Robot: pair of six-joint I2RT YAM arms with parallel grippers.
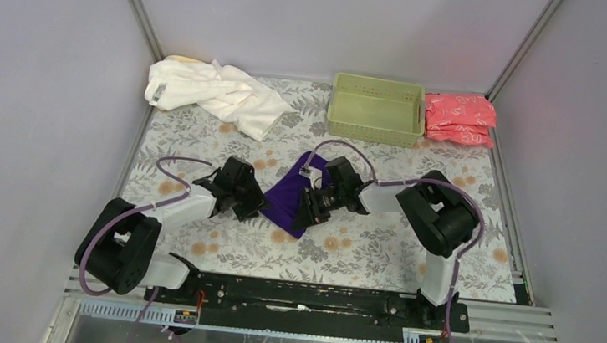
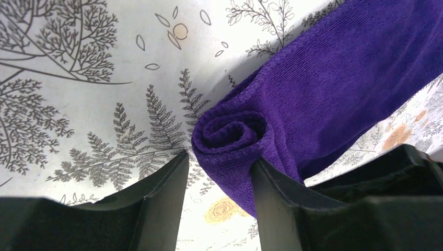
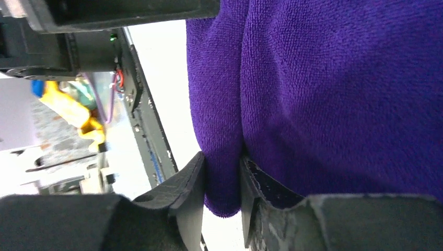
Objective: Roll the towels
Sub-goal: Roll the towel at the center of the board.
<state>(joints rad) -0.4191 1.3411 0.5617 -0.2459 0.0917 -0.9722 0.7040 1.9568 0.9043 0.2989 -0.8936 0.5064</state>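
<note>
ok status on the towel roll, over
Left tool open, straddling the rolled end of the purple towel. Right tool shut on a fold of it. White towel heaped back left, not rolled. Nothing blocking either arm.

The left arm [image 1: 187,207] stretches low toward two o'clock. The left tool [image 2: 219,163] stands with its fingers apart on either side of the rolled end of the purple towel [image 2: 334,78]. The right arm [image 1: 439,214] bends at the elbow and points toward nine o'clock, and the right tool [image 3: 222,163] pinches a fold of that towel.
</note>
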